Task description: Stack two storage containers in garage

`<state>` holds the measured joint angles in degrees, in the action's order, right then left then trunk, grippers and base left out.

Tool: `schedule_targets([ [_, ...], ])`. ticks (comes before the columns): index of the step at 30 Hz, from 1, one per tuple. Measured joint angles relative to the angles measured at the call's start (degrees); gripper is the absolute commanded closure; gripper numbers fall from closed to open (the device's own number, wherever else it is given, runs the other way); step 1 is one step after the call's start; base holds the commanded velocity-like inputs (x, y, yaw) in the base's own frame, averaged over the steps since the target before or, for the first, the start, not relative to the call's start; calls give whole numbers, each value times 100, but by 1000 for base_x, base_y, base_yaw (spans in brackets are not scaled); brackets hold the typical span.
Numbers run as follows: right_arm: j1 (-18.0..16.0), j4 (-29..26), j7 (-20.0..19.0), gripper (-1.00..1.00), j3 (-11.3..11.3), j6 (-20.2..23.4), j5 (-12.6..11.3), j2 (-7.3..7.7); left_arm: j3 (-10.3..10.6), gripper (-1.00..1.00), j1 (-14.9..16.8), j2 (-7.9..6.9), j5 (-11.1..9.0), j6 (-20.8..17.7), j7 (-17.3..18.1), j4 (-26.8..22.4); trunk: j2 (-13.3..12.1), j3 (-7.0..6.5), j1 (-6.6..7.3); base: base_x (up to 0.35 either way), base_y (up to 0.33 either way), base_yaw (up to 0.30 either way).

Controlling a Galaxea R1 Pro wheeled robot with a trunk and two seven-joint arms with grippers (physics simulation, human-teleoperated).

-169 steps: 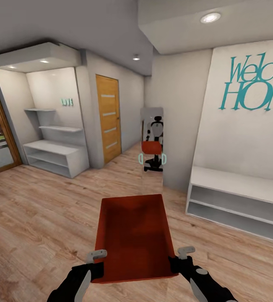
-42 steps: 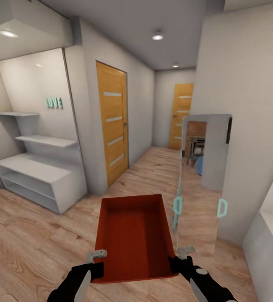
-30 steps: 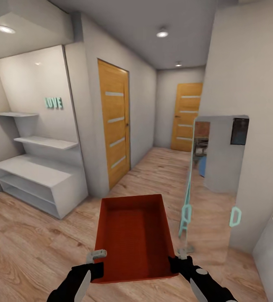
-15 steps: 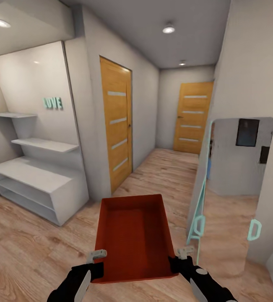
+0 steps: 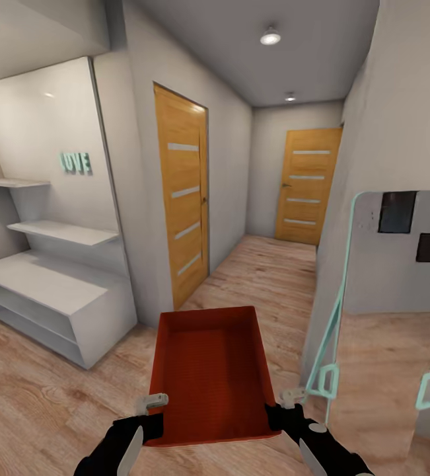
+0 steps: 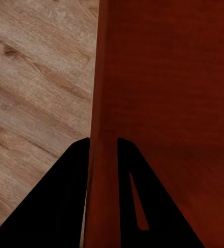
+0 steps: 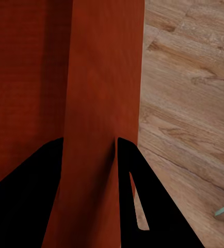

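the carrying step is in hand: the left gripper [image 5: 150, 415] and right gripper [image 5: 282, 408] each clench a side wall of the storage container [image 5: 209, 370] held level between them, and next it likely needs steering down the hallway [image 5: 267, 264] ahead.

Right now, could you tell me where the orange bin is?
In the head view, the bin is low at centre, carried over the wood floor between the left pincer and right pincer.

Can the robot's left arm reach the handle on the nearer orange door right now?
Probably not. The left gripper is shut on the red container, and the nearer orange door stands well ahead down the hallway.
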<state>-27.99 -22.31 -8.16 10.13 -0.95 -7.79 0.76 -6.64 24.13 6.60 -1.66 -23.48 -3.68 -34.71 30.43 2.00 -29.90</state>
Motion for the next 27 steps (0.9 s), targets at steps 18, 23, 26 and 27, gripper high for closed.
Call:
schedule_targets([
  [18, 0, 0, 0, 100, 0, 0, 0, 0, -1, 100, 0, 0, 0, -1, 0, 0, 0, 0, 0, 320, 122, 0],
  [23, 0, 0, 0, 100, 0, 0, 0, 0, -1, 100, 0, 0, 0, 0, 0, 0, 0, 0, 0, 320, 120, 0],
  [26, 0, 0, 0, 100, 0, 0, 0, 0, -1, 100, 0, 0, 0, -1, 0, 0, 0, 0, 0, 320, 120, 0],
  [27, 0, 0, 0, 100, 0, 0, 0, 0, -1, 100, 0, 0, 0, -1, 0, 0, 0, 0, 0, 320, 116, 0],
])
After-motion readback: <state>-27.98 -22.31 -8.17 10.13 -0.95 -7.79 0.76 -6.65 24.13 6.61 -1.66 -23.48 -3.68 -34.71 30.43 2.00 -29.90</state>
